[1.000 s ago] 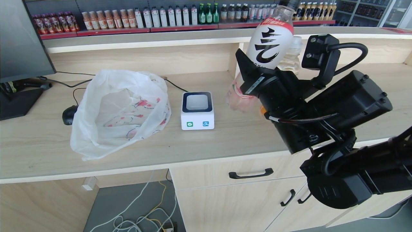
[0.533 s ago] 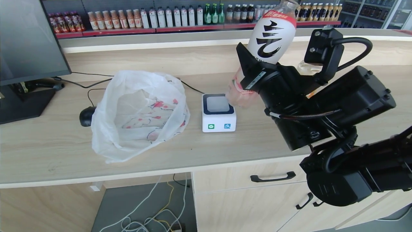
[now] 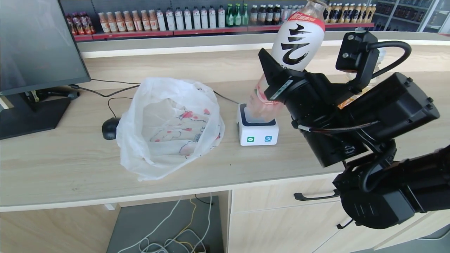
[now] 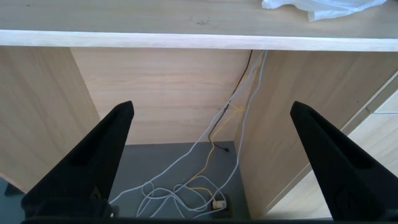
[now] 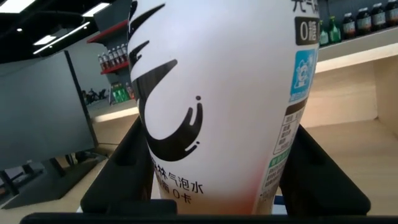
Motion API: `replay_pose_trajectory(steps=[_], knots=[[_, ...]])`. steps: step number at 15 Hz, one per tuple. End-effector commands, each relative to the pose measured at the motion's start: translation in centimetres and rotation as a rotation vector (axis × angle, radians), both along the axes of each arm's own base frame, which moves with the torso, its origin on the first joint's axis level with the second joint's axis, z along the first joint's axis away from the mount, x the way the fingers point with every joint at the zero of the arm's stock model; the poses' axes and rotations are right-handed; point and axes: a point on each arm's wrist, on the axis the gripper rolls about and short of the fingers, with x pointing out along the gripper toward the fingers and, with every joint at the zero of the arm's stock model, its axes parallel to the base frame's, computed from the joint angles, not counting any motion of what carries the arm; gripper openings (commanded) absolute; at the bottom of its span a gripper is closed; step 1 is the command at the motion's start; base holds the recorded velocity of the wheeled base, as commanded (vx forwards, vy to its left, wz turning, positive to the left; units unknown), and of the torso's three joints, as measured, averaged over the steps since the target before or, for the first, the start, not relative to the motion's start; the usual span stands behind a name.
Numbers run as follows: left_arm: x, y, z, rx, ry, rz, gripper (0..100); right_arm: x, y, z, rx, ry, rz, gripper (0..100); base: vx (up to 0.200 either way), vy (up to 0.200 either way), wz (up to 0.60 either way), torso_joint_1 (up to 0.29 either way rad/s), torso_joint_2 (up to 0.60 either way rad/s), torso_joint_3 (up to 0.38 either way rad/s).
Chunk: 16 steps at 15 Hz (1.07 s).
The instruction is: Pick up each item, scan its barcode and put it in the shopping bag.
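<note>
My right gripper point(image 3: 277, 86) is shut on a bottle point(image 3: 293, 49) with a white label and a black brush mark, tilted with its cap up and away from me. The bottle's pinkish lower end hangs high above the counter, overlapping the white barcode scanner point(image 3: 258, 128) in the head view. In the right wrist view the bottle point(image 5: 217, 106) stands between the two black fingers point(image 5: 118, 168). A white shopping bag point(image 3: 172, 123) with red print stands open to the left of the scanner. My left gripper point(image 4: 211, 155) hangs open out past the counter's front edge, over floor cables.
A monitor point(image 3: 38, 42) on a black stand is at the far left, with a black mouse point(image 3: 110, 128) beside the bag. A raised wooden ledge point(image 3: 175, 65) backs the counter. Another bottle point(image 3: 355, 96) shows partly behind my right arm. Drawers point(image 3: 299, 207) sit below the counter.
The head camera has turned left, shifting the whole scene rightward. Relative to the scanner, the bottle in my right gripper has moved left, from beside it to overlapping its top in the head view.
</note>
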Motion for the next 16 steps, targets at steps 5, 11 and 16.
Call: replay_pose_trajectory(steps=[5, 11, 16], knots=[[0.0, 0.0, 0.0, 0.0, 0.0, 0.001, 100, 1.6, 0.5, -1.4, 0.015, 0.037, 0.021, 0, 0.0, 0.0, 0.0, 0.0, 0.0, 0.0], [0.0, 0.0, 0.0, -0.001, -0.002, 0.001, 100, 3.3, 2.1, -1.5, 0.084, 0.065, 0.175, 0, 0.0, 0.0, 0.0, 0.0, 0.0, 0.0], [0.0, 0.0, 0.0, 0.0, -0.002, 0.001, 100, 5.4, 1.9, 0.3, 0.261, 0.246, 0.251, 0, 0.0, 0.0, 0.0, 0.0, 0.0, 0.0]])
